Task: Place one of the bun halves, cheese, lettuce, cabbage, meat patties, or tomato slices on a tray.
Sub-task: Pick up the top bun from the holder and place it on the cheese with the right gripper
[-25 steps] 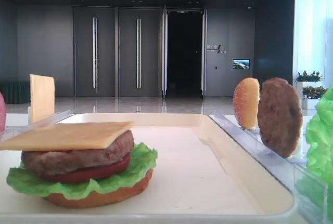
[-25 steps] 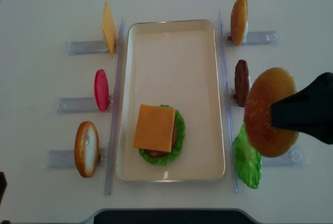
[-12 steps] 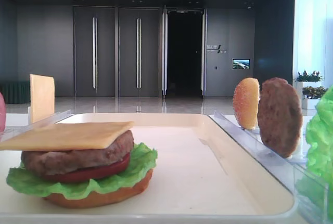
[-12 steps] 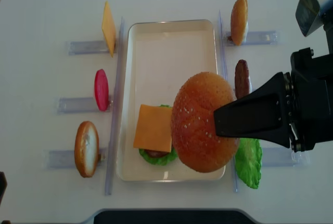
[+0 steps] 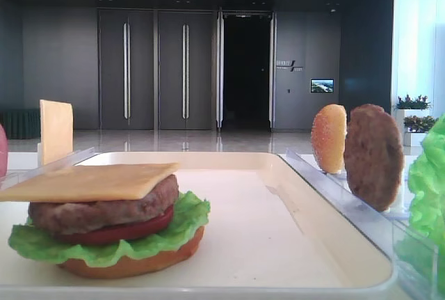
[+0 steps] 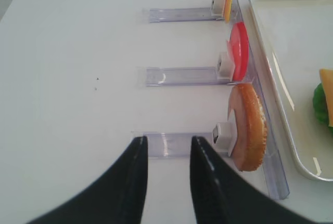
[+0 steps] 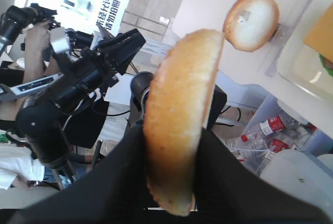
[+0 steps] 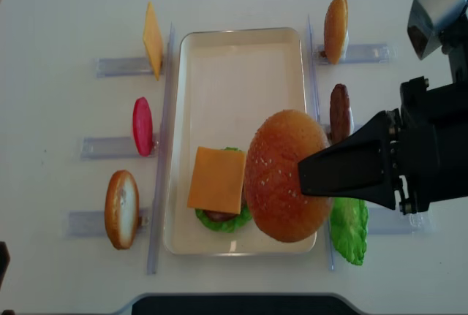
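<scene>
since a second ago the right gripper (image 8: 303,176) has carried the sesame bun top (image 8: 287,176) from beside the right-hand racks to above the near right part of the cream tray (image 8: 241,37), and in the last half second it barely shifted. in the overhead view the bun's domed crust faces up, hanging just beside the stacked burger (image 8: 219,183) and covering part of its lettuce edge; whether it touches anything below cannot be told. the right wrist view shows the dark fingers (image 7: 130,172) pinching the bun top (image 7: 182,130) by its lower edge, one on each face. the low front view shows the stack (image 5: 104,223) in the tray (image 5: 334,244): orange-brown base, lettuce, tomato slice, meat patty and a cheese slice (image 5: 90,180) on top, with no bun over it in that picture. on the right racks stand another bun half (image 8: 336,20), a meat patty (image 8: 339,114) and a lettuce leaf (image 8: 349,231). on the left racks stand a cheese slice (image 8: 152,39), a red tomato slice (image 8: 142,126) and a bun half (image 8: 121,209). the left gripper (image 6: 166,148) hovers over the white tabletop (image 6: 73,78) with its fingers standing apart and nothing between them, near the clear rack (image 6: 177,143) that holds the bun half (image 6: 248,126).
</scene>
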Controlling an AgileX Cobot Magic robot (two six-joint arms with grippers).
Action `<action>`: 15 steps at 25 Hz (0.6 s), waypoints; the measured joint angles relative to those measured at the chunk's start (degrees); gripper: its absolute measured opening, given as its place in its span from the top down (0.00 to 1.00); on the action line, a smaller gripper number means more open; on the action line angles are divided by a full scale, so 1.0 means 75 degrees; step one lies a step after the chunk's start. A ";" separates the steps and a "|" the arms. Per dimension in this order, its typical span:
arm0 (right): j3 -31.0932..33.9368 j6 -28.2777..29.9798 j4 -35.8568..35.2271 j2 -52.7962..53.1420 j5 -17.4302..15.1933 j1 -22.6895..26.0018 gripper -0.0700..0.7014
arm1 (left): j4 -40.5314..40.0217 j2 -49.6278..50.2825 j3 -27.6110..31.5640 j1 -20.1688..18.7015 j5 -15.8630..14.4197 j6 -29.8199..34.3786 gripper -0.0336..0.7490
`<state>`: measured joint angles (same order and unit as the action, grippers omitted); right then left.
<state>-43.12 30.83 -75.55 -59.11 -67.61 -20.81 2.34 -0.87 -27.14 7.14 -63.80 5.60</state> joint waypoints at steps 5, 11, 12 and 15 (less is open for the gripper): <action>0.0120 0.0865 -0.0267 -0.0942 0.0463 0.0000 0.61 | 0.0000 0.0000 0.0000 0.0000 0.0000 0.0000 0.68; 0.0120 0.1968 -0.0886 -0.2435 0.0483 0.0000 0.61 | 0.0000 0.0000 0.0000 0.0000 0.0000 0.0000 0.68; 0.0120 0.2133 -0.0912 -0.2666 0.0483 0.0000 0.61 | 0.0000 0.0000 0.0000 0.0000 0.0000 0.0000 0.68; 0.0120 0.2554 -0.1099 -0.3265 0.0483 0.0000 0.61 | 0.0000 0.0000 0.0000 0.0000 0.0000 0.0000 0.68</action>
<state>-42.22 49.99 -83.79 -83.60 -63.99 -20.81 2.34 -0.87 -27.14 7.14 -63.80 5.60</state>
